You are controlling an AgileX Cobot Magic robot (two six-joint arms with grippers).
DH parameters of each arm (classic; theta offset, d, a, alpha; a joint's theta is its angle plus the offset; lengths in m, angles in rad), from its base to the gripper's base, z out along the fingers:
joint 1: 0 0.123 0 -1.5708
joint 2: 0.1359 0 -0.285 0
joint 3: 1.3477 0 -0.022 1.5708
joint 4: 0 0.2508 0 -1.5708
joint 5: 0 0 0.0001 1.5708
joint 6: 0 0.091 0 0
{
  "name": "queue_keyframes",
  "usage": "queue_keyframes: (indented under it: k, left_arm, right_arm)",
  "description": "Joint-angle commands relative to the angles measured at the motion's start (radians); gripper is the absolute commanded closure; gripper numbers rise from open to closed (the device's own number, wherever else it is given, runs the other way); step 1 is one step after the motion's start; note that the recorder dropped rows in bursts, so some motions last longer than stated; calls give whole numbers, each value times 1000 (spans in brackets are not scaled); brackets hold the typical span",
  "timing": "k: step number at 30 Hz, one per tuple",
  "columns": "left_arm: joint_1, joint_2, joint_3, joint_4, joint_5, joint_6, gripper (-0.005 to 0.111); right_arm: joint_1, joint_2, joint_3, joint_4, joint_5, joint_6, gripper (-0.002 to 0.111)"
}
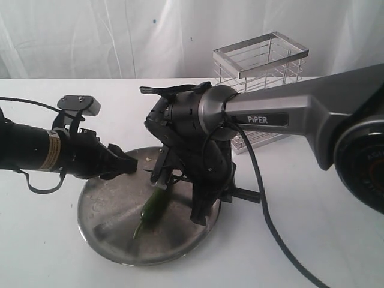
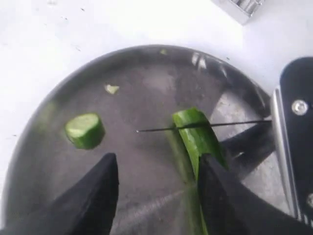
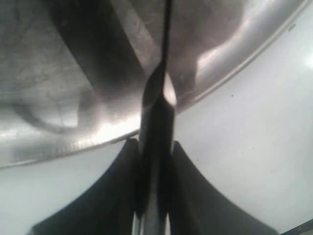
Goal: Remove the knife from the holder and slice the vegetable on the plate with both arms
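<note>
White tabletop, steel plate (image 2: 146,49): knife (image 2: 195,126) crossing the vegetable (image 2: 198,142).
Right gripper (image 3: 155,147) jaws clamp the knife handle, its grey link marked "PIPER" sloping down; left gripper (image 2: 159,164) jaws half open, empty, arm level over the plate; holder (image 1: 261,60) stands behind.

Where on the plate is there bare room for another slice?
Bare steel between the cut piece and the vegetable, and along the front rim of the plate. Crowded where the knife crosses the vegetable beneath the right gripper.
</note>
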Motion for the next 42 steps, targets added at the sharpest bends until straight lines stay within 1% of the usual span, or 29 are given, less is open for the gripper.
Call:
queue_keyframes:
  k: [1,6,15,19,25,28,36,42]
  left_arm:
    - [3,15,-36,-60,41,37,53]
    - [3,75,-75,-60,-8,31,53]
    - [3,178,-93,-83,-13,61,53]
    - [3,202,-125,-93,-53,61,53]
    - [-12,213,-158,-113,-48,61,53]
    - [-27,213,-163,-113,-13,63,53]
    - [-96,220,-163,-101,108,108,53]
    - [-98,285,-167,-113,135,111,53]
  right_arm:
    - [1,-8,-4,7,-3,-12,108]
    - [1,-8,-4,7,-3,-17,108]
    - [1,-8,-4,9,-3,-19,108]
    - [1,-8,-4,9,-3,-19,108]
    - [1,-8,-4,9,-3,-19,108]
    - [1,-8,-4,9,-3,-21,108]
    - [1,-8,-4,9,-3,-21,108]
    - [1,-8,-4,13,-3,-23,108]
